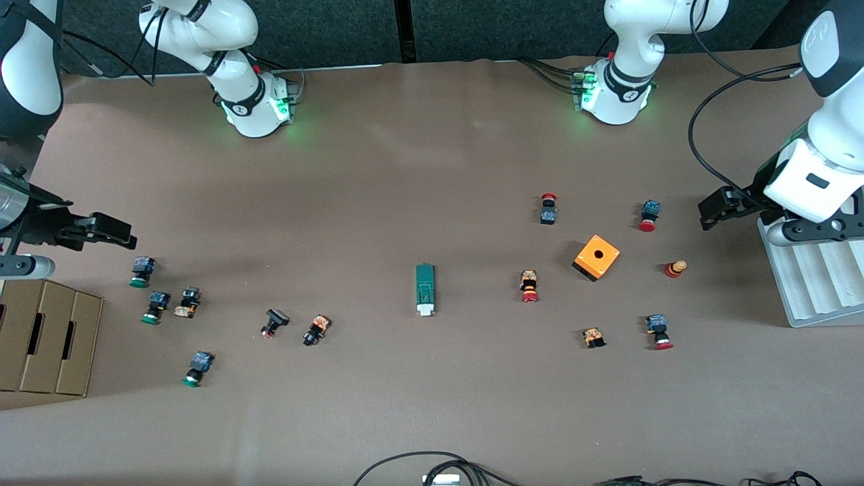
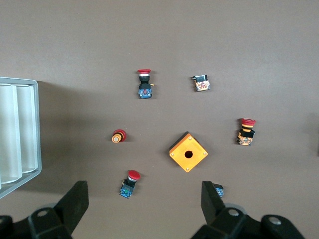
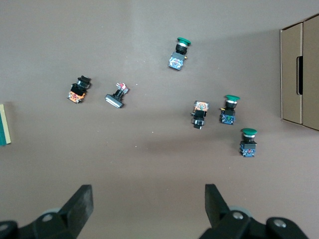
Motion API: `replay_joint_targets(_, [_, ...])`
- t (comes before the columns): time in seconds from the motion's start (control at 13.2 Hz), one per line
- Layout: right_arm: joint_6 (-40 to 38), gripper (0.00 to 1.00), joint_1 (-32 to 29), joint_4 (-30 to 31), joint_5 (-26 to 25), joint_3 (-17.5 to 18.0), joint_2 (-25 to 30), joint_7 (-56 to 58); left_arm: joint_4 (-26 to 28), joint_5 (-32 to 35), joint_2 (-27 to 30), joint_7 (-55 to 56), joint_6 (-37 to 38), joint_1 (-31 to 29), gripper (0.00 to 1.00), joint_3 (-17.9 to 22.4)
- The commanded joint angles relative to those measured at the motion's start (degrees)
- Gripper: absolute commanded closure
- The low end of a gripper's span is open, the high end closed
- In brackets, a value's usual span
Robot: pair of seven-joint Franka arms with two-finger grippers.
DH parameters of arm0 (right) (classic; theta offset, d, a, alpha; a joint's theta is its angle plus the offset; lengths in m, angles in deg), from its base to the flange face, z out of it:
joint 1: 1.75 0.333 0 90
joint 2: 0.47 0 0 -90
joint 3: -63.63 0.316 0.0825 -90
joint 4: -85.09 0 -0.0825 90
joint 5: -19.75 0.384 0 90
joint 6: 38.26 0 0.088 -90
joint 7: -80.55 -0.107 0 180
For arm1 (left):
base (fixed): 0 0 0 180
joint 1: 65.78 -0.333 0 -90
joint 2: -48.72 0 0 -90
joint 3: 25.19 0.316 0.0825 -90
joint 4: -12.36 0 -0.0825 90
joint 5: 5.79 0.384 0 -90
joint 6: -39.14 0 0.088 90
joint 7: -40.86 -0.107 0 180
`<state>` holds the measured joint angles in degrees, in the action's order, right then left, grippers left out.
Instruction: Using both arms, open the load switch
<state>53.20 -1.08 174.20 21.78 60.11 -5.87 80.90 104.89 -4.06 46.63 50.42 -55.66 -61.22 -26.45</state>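
Note:
The load switch (image 1: 425,289), a narrow dark-green block with a white end, lies flat in the middle of the table, its white end toward the front camera. Only its edge (image 3: 4,124) shows in the right wrist view. My left gripper (image 1: 705,210) hangs open over the table at the left arm's end, above a red-capped button (image 2: 129,183), with nothing between its fingers (image 2: 75,199). My right gripper (image 1: 125,233) hangs open over bare table at the right arm's end, and in its wrist view (image 3: 148,193) it is empty. Both are well apart from the switch.
An orange cube with a hole (image 1: 597,257) and several red-capped buttons lie toward the left arm's end, beside a white ridged tray (image 1: 817,283). Several green-capped buttons (image 1: 142,270) and a cardboard box (image 1: 47,337) are at the right arm's end. Cables lie along the front edge.

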Motion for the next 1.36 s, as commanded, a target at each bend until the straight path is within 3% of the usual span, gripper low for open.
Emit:
replay_joint_targets(0.0, [-0.2, 0.0, -0.8, 0.1, -0.4, 0.0, 0.3, 0.3, -1.4, -0.1, -0.5, -0.2, 0.8, -0.1, 0.0, 0.0])
replay_joint_targets(0.83, [-0.1, 0.0, -0.7, 0.1, -1.0, 0.1, 0.2, 0.3, -1.4, -0.3, -0.6, 0.4, 0.7, 0.6, 0.01, -0.4])
replay_joint_targets(1.29, [0.2, 0.0, -0.8, 0.1, -0.6, 0.1, 0.1, 0.4, -1.4, -3.8, -0.8, 6.9, 0.4, 1.2, 0.01, -3.6])
